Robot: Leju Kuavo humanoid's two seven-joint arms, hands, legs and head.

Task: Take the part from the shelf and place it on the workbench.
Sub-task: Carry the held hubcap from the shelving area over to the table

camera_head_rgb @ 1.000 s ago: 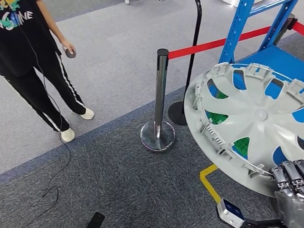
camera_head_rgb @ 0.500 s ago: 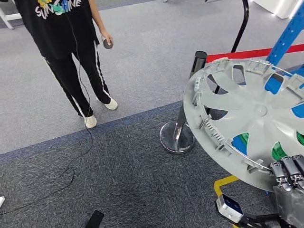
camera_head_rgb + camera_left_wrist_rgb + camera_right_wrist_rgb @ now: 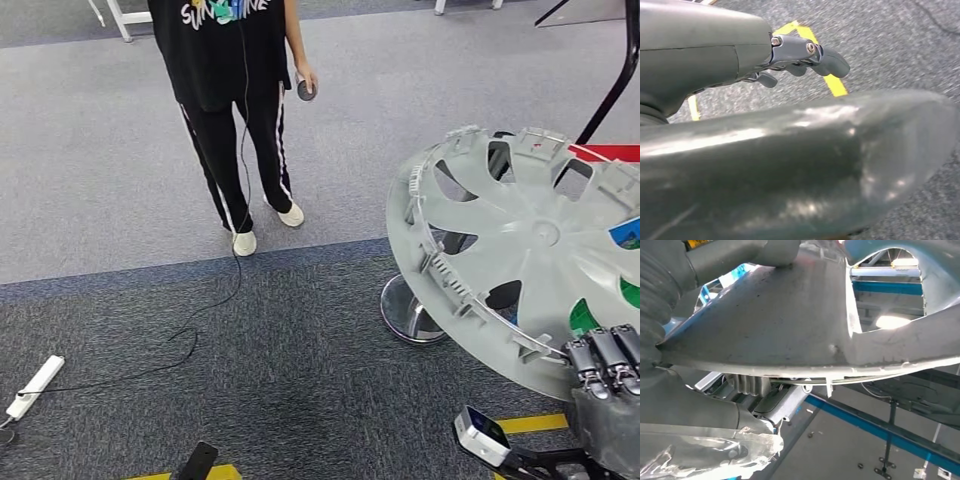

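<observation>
right robot hand (image 3: 607,385) grips the wheel cover's (image 3: 528,250) near rim.

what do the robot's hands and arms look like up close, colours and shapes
The right hand has dark grey segmented fingers with small silver fittings. In the right wrist view a grey ribbed cover sits behind it. The left hand shows smooth grey casing, a silver link and a dark rounded fingertip.
</observation>
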